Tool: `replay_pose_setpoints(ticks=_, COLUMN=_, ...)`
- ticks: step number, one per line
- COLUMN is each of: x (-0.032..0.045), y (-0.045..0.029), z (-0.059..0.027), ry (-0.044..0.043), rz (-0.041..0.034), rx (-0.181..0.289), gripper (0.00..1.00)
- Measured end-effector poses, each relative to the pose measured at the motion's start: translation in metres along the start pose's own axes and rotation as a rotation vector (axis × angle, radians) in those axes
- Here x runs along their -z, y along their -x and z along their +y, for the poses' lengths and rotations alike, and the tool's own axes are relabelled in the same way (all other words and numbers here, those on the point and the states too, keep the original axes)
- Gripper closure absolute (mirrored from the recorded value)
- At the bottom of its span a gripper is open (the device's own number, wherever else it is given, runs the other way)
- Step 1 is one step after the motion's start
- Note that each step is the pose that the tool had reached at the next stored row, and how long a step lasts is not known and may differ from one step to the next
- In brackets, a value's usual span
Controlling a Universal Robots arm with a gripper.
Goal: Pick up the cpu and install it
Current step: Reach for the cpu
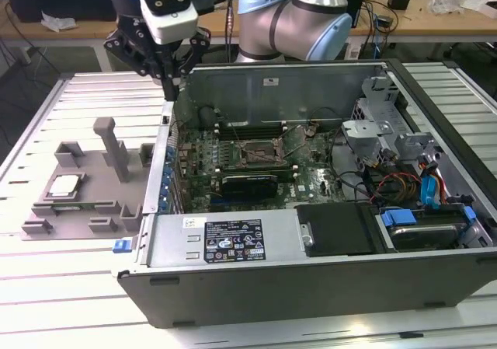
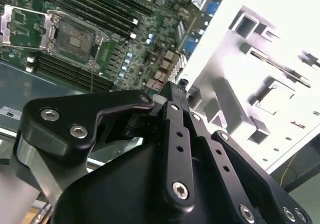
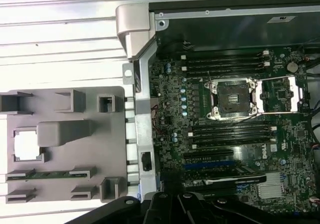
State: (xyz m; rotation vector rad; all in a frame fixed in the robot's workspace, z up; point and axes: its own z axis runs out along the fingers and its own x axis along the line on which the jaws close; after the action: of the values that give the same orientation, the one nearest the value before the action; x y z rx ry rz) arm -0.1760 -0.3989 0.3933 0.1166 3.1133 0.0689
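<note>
Slatted bench (image 1: 54, 287) holds your open case (image 1: 326, 287) and grey tray (image 1: 105, 209). Gripper (image 1: 171, 91) hangs over the case wall, claw pressed together, empty. cpu (image 1: 64, 184) sits in its tray recess, likely to locate the pick. Socket (image 1: 260, 153) is unlatched to receive it.

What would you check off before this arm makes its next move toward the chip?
1. cpu lying in its grey tray pocket: ok.
2. tool empty: ok, jaws together on nothing.
3. tool above the cpu: not ok, it hangs by the case wall.
4. socket empty, cover open: ok.
5. cpu corner mark matching socket: cannot tell.
</note>
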Motion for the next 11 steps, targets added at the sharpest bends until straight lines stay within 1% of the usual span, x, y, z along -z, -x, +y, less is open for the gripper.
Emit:
replay_pose_setpoints(ticks=1, x=0.0001, y=-0.0020, z=-0.0001, ry=0.0000, rz=-0.0001, rx=0.000, gripper=0.89)
replay_pose_setpoints(ticks=2, x=0.0002, y=-0.0056, z=-0.0004, ry=0.0000, rz=-0.0003, rx=0.000, gripper=0.89)
replay_pose_setpoints(ticks=6, x=0.0008, y=-0.0271, z=-0.0020, ry=0.0001, rz=-0.0019, rx=0.000, gripper=0.89)
replay_pose_setpoints(ticks=11, x=0.0011, y=-0.0407, z=-0.0030, ry=0.0003, rz=-0.0034, rx=0.000, gripper=0.89)
